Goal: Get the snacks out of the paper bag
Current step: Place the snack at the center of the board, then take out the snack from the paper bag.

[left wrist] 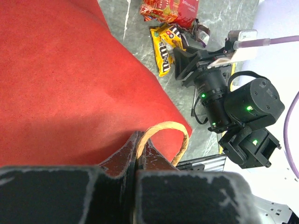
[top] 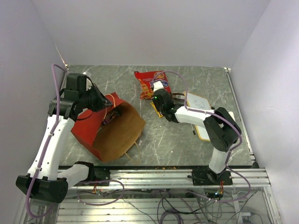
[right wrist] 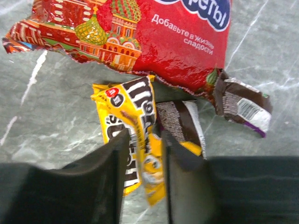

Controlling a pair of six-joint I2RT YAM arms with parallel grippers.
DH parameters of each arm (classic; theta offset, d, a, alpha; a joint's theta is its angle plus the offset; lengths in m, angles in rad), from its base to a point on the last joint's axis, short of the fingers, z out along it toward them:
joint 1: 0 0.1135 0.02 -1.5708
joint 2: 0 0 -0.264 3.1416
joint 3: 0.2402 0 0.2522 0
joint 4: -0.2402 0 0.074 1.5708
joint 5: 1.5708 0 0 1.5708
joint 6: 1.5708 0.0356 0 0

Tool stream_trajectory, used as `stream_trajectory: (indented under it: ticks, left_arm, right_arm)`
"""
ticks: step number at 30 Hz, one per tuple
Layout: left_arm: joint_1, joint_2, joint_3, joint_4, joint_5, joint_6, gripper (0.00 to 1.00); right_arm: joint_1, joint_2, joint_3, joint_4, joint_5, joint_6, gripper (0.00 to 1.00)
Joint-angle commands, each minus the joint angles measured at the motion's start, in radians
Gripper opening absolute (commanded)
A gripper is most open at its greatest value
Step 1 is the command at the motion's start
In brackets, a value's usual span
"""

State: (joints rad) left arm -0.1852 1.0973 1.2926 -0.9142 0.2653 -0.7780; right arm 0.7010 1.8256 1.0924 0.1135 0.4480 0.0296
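Starting left, your left gripper (left wrist: 138, 149) pinches the string handle of the paper bag (left wrist: 70, 84); a slip there would drop it over the wrappers (top: 109, 116) inside. Your right gripper (right wrist: 142, 149) is opening around the yellow packet (right wrist: 126, 105), just beside the red packet (right wrist: 154, 32) on the table (top: 187, 140); dragging could scatter both.

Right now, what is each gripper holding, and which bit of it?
The left gripper pinches the paper bag by the string handle. The right gripper is opening around the yellow packet toward one end.

Matt paper bag (top: 110, 128), glossy crinkled foil packet (right wrist: 154, 32), polished marbled tabletop (top: 177, 140).
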Motion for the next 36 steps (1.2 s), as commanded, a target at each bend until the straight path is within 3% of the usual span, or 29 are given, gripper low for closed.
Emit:
stream_trajectory:
  ticks: [1, 10, 13, 19, 25, 28, 36]
  left_arm:
    - [-0.002, -0.016, 0.021, 0.048, 0.02, 0.022, 0.07]
    - [-0.002, 0.024, 0.022, 0.033, 0.129, 0.059, 0.07]
    - [-0.002, 0.011, 0.013, 0.04, 0.147, 0.053, 0.07]
    - [-0.002, -0.025, -0.043, 0.079, 0.179, 0.009, 0.07]
    - [-0.002, -0.035, -0.079, 0.131, 0.182, -0.008, 0.07]
    - [-0.002, -0.034, -0.082, 0.14, 0.203, 0.002, 0.07]
    - [-0.002, -0.103, -0.131, 0.126, 0.204, -0.008, 0.07]
  right_arm:
    - [-0.007, -0.015, 0.039, 0.002, -0.028, -0.009, 0.45]
    - [-0.005, -0.177, -0.008, -0.154, -0.211, 0.117, 0.71]
    - [0.003, -0.274, -0.047, -0.169, -0.33, 0.167, 0.73]
    - [0.054, -0.442, -0.163, -0.236, -0.375, 0.211, 0.73]
    - [0.193, -0.597, -0.249, -0.302, -0.373, 0.287, 0.76]
    - [0.281, -0.674, -0.297, -0.251, -0.391, 0.345, 0.76]
    - [0.535, -0.74, -0.27, -0.197, -0.261, 0.27, 0.85]
